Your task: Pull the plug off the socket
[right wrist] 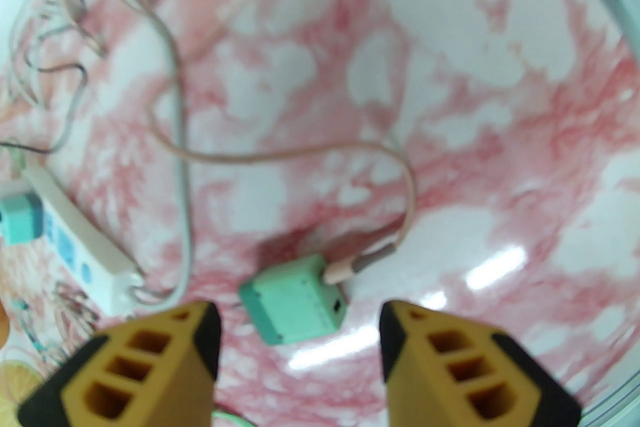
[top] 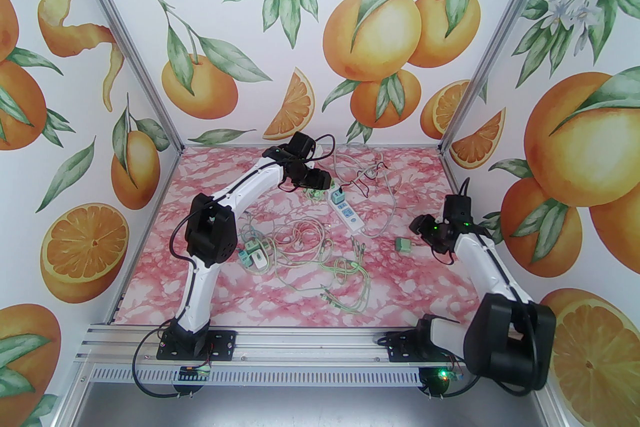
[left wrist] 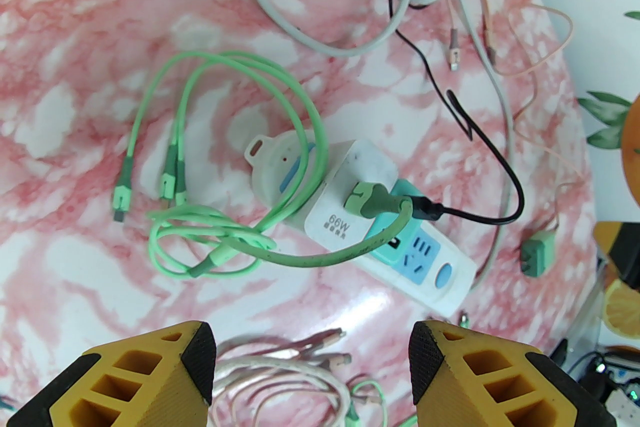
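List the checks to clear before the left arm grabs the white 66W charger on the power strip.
Left gripper open: ok.
White 66W charger seated in power strip: ok.
Charger between the jaws: not ok, it lies ahead of them.
Charger's sides free of green cable: not ok, a loop rests against it.
Right gripper bracing the strip: not ok, it hovers open over a loose teal adapter.
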Controlling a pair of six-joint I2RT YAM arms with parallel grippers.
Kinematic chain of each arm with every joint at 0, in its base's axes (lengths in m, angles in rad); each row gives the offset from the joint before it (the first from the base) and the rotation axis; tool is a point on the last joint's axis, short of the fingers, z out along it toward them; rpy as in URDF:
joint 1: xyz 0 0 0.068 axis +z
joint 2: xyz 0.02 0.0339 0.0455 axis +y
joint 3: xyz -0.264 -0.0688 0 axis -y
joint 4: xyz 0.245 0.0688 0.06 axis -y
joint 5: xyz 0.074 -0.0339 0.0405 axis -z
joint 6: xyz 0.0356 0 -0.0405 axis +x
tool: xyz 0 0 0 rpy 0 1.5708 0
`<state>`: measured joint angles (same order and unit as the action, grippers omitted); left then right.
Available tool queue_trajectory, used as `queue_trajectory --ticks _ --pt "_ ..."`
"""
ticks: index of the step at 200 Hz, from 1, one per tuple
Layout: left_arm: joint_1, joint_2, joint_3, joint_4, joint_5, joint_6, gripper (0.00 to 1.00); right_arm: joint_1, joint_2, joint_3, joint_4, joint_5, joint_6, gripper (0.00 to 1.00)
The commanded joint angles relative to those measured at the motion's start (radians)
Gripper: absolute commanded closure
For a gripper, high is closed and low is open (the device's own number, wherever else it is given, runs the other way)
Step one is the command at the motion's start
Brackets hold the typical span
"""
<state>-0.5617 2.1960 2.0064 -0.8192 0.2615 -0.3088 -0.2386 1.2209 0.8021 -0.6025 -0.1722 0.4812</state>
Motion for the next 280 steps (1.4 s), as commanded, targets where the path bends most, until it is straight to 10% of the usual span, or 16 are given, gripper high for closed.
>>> queue_trajectory --ticks 1,125,280 --pt "-0.023 -0.059 -0.038 0.042 0.010 0.012 0.35 0.086 -0.021 0.058 -0.016 0.022 -0.035 0.43" --pt "0.031 0.054 -0.035 0.162 0.148 -0.068 0.55 0.587 0.229 0.171 0.364 0.061 -0.187 0.46" --pt "0.059 0.177 0.064 0.170 0.228 -0.062 0.55 0.633 0.675 0.509 0.296 0.127 -0.389 0.45"
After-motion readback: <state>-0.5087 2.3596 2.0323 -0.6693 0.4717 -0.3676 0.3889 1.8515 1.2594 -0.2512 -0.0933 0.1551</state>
